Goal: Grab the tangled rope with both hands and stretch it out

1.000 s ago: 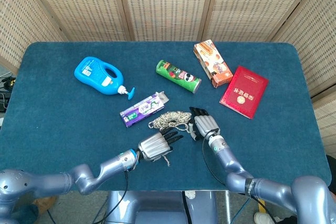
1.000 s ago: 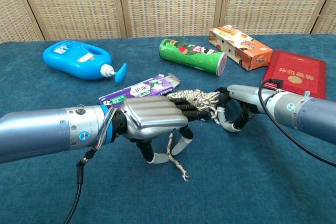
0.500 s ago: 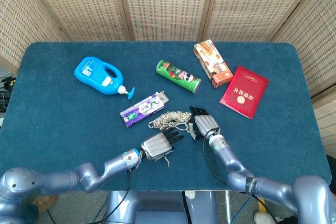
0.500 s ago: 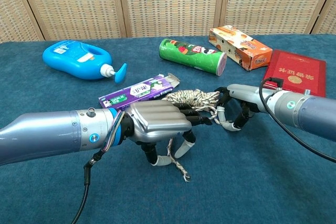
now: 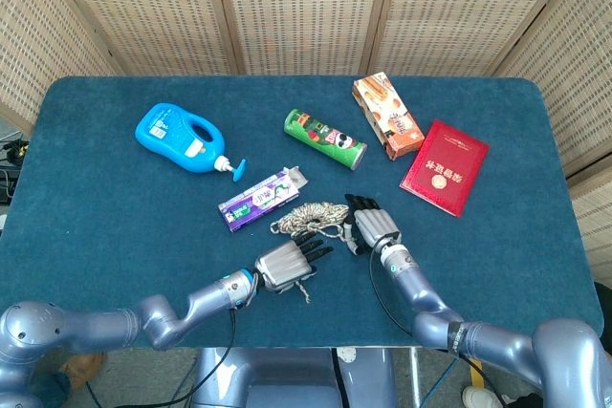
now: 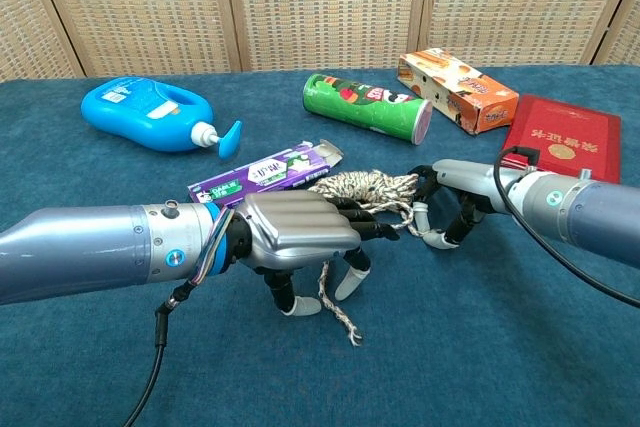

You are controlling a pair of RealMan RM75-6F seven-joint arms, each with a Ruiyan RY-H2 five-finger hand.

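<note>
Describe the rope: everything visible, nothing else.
The rope is a thin twisted cord, cream flecked with dark, bunched in a loose tangle on the blue table just in front of the purple box. One loose end trails down under the left hand and lies on the cloth. That hand's fingers reach into the tangle from the near side; the right hand meets it from the other. Whether either actually grips it is unclear. It is not yet stretched.

Speckled beige rope (image 6: 365, 187), blue bottle (image 5: 177, 136), green can (image 5: 325, 139), red booklet (image 5: 444, 166).
</note>
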